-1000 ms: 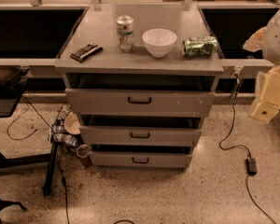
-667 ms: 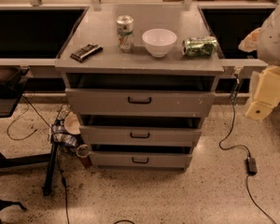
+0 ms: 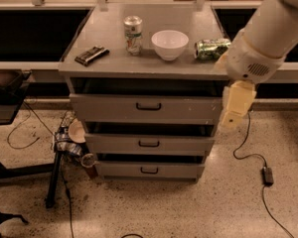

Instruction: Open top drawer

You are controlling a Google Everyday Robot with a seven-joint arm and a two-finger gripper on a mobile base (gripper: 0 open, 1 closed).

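Presently noted tool (image 3: 232,117) at right end of top drawer (image 3: 104,109); it is open. Found drawer directly under table (image 3: 114,66) top, black pull (image 3: 148,106) well left of tool. Risks: clipping drawer corner on sideways approach; slipping off shallow pull; nudging tipped green can (image 3: 211,48) with arm (image 3: 273,33).

On the cabinet top (image 3: 114,66) the bowl (image 3: 170,44) sits near the middle. An upright can (image 3: 133,33) stands just at its 9 o'clock, a tipped can (image 3: 211,48) at 3 o'clock, and a flat packet (image 3: 92,55) farther out at 8 o'clock. Beneath lies the top drawer (image 3: 188,109), above two lower drawers (image 3: 149,155) (one under the other). The gripper (image 3: 237,105) hangs at 3 o'clock of its handle (image 3: 149,106), just beside the drawer's right end.
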